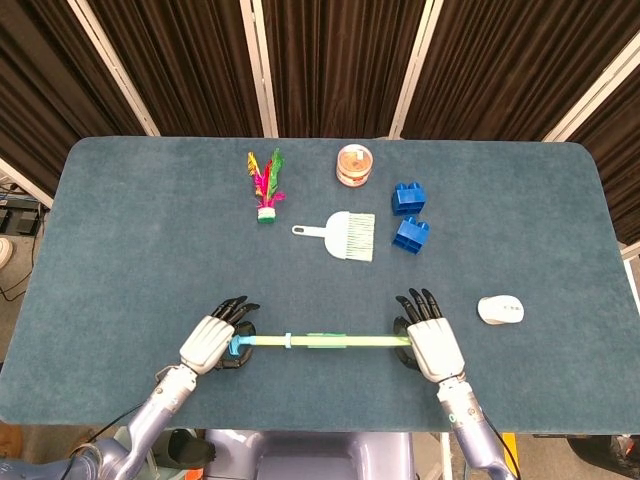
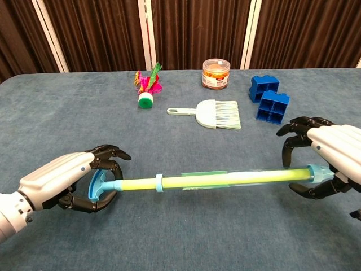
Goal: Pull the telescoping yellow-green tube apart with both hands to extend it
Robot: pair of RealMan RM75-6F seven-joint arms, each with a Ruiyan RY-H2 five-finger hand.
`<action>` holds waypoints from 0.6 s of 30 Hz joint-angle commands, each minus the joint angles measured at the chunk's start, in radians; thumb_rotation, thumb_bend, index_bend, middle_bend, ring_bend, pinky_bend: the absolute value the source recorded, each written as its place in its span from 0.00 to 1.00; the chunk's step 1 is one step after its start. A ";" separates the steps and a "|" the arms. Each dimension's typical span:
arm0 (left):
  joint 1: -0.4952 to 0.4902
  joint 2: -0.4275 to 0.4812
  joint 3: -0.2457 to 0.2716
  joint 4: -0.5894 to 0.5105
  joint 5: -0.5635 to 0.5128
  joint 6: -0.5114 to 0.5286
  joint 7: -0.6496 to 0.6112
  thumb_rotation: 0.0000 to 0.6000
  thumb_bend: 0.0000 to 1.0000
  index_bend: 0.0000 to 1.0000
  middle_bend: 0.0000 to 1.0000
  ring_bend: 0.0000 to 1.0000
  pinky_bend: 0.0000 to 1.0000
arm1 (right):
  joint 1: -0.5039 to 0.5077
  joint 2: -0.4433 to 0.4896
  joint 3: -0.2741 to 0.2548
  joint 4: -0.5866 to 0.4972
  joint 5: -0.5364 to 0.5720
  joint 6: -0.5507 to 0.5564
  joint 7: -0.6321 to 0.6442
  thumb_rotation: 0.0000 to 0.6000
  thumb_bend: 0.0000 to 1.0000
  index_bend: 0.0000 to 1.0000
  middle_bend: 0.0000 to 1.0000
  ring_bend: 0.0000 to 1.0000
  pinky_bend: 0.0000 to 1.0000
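The yellow-green tube (image 1: 320,342) (image 2: 225,179) lies crosswise near the table's front edge, with a blue T-handle (image 2: 97,186) at its left end and a blue cap (image 2: 317,171) at its right. My left hand (image 1: 210,342) (image 2: 65,179) grips the T-handle, fingers curled around it. My right hand (image 1: 433,343) (image 2: 333,155) holds the cap end, fingers over the top and thumb beneath. A light blue ring (image 2: 159,182) sits on the tube about a quarter of the way from the handle. In the chest view the tube looks slightly raised off the cloth.
Further back on the blue table (image 1: 120,230) are a feather shuttlecock (image 1: 265,185), a small jar (image 1: 353,165), a white hand brush (image 1: 345,235) and two blue blocks (image 1: 408,198) (image 1: 411,234). A white mouse (image 1: 500,310) lies just right of my right hand.
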 commanded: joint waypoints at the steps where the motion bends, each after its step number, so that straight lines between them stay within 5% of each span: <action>1: 0.006 0.017 0.004 -0.025 0.008 0.023 0.005 1.00 0.67 0.64 0.16 0.05 0.10 | 0.000 0.002 0.006 0.005 0.004 0.003 0.004 1.00 0.38 0.72 0.19 0.08 0.08; 18: 0.019 0.116 0.013 -0.160 0.023 0.079 0.092 1.00 0.71 0.65 0.17 0.06 0.10 | 0.002 0.029 0.043 0.052 0.049 0.008 0.034 1.00 0.39 0.76 0.21 0.08 0.08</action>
